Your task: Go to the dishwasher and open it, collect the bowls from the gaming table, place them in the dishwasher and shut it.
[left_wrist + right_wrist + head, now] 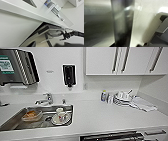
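Smooth matt white on the countertop (100, 117), brushed steel in the sink (15, 119), shiny chrome on the tap (46, 99), soft cloth in the folded towel (143, 105).

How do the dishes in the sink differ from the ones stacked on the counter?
The dishes in the sink sit low in the steel basin, near the tap; the dishes on the counter stand on the white worktop, by the back wall. The sink ones lie loosely beside a container with orange food; the counter ones are piled in one stack, next to a folded cloth. Both look like white crockery.
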`<state>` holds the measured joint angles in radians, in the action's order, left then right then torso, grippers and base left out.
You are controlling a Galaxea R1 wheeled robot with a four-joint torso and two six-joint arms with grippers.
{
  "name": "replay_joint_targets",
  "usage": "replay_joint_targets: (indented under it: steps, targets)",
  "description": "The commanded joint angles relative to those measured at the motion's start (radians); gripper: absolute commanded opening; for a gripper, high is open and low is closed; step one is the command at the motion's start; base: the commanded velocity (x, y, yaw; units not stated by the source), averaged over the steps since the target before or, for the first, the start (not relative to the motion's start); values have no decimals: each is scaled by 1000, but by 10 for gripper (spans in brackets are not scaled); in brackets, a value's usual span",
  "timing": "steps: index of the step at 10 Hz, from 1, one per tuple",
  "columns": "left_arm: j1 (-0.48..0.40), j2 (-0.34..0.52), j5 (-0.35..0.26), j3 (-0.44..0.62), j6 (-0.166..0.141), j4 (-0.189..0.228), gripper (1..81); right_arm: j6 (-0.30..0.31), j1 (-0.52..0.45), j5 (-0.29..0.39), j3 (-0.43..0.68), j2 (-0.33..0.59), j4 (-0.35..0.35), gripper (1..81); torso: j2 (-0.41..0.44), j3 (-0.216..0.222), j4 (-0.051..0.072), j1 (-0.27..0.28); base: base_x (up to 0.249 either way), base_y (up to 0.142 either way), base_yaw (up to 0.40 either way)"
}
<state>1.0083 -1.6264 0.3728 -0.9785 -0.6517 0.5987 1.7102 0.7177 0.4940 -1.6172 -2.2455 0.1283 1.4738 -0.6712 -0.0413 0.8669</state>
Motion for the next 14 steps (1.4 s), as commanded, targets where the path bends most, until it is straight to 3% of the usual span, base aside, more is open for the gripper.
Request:
replay_joint_targets:
  steps: [1,7,12,14]
  targets:
    - [-72,54,2,18,1,15,811,6,-59,184,1,50,4,811,0,0,0,0,0,0,0]
    - [-72,49,-9,18,1,15,811,6,-25,136,-10,48,-3,811,0,0,0,1,-84,0,0]
    - [-72,42,-17,18,1,32,811,9,69,-98,-33,41,-52,811,0,0,0,1,-93,0,0]
    - [-72,40,-18,18,1,33,811,8,82,-112,-45,21,-52,811,0,0,0,1,-87,0,0]
